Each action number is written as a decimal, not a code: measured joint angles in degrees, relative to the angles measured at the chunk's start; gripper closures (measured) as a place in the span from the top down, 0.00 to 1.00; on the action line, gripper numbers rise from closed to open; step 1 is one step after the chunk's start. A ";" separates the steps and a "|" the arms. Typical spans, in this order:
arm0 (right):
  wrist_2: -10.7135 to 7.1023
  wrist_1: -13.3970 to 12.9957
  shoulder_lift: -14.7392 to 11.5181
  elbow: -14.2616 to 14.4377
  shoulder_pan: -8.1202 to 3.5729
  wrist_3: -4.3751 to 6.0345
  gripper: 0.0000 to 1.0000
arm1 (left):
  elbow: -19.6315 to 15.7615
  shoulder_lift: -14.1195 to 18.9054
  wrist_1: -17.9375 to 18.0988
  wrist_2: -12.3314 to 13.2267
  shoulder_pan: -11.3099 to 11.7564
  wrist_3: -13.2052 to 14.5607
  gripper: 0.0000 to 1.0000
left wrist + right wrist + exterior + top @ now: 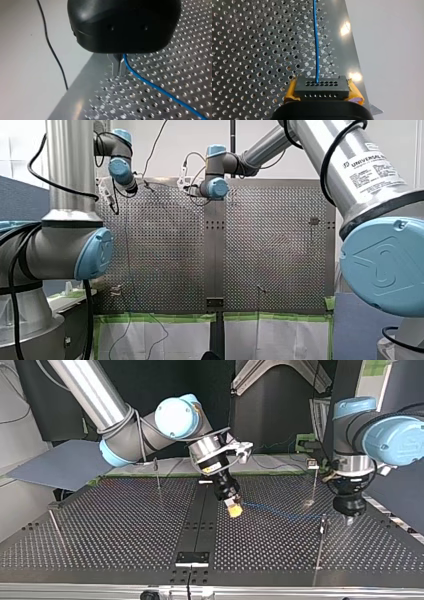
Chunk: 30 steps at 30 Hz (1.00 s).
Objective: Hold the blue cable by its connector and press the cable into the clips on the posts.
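Left tool (348,520): vertical, tips just above the desk (125,530), metal fingers (114,66) pinched on blue cable (150,83).
Right tool (234,509): tilted, high over the panel just left of the desk's middle strip, yellow pads (291,90) clamped on connector (322,87).

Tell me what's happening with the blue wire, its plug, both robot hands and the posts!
Right gripper, shut on the plug.
Left gripper, shut on the blue wire.
Plug, clamped between yellow pads.
Blue wire, running from the plug to the left gripper.
Posts, standing upright; their clips are too small to judge.
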 joint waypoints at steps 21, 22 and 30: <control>-0.09 -0.37 0.48 0.00 -1.93 0.68 0.00 | 3.43 -3.00 1.79 2.67 1.49 -2.26 0.04; -0.15 -0.40 0.50 0.00 -2.05 0.78 0.00 | 3.43 -3.29 1.81 2.79 1.55 -2.24 0.04; -0.35 -0.82 0.62 0.00 -3.06 1.63 0.00 | 4.21 -4.96 2.60 3.73 2.05 -2.31 0.04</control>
